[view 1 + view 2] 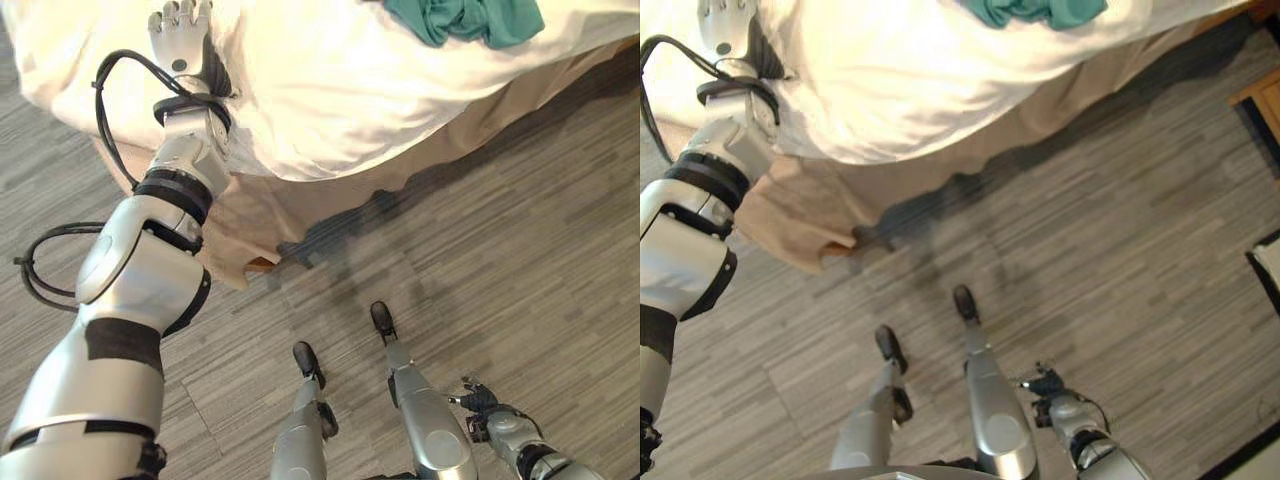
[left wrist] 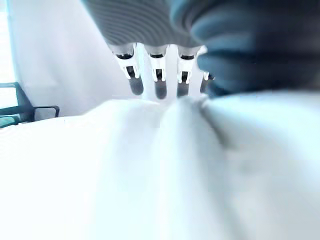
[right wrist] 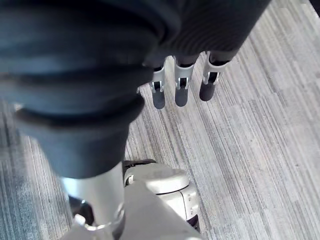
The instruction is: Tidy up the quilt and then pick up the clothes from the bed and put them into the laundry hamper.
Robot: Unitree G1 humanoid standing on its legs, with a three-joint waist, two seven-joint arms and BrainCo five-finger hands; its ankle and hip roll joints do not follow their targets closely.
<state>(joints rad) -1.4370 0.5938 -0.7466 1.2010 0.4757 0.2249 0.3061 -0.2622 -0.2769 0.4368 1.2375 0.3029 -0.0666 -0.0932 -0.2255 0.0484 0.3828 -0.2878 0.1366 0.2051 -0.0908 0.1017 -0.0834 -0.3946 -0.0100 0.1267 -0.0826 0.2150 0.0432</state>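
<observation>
The white quilt (image 1: 330, 90) lies rumpled over the bed (image 1: 500, 105), its corner hanging past the bed's edge. The teal clothes (image 1: 465, 18) sit on top, farther along. The left robot hand (image 1: 182, 35) rests on the quilt near that corner, fingers (image 2: 160, 85) straight, tips apparently touching a raised fold. Smoothing probably goes best with flat strokes outward toward the hanging edge. The right robot hand (image 1: 478, 400) hangs low, relaxed, above open wooden floor (image 1: 520, 260), leaving plenty of room.
</observation>
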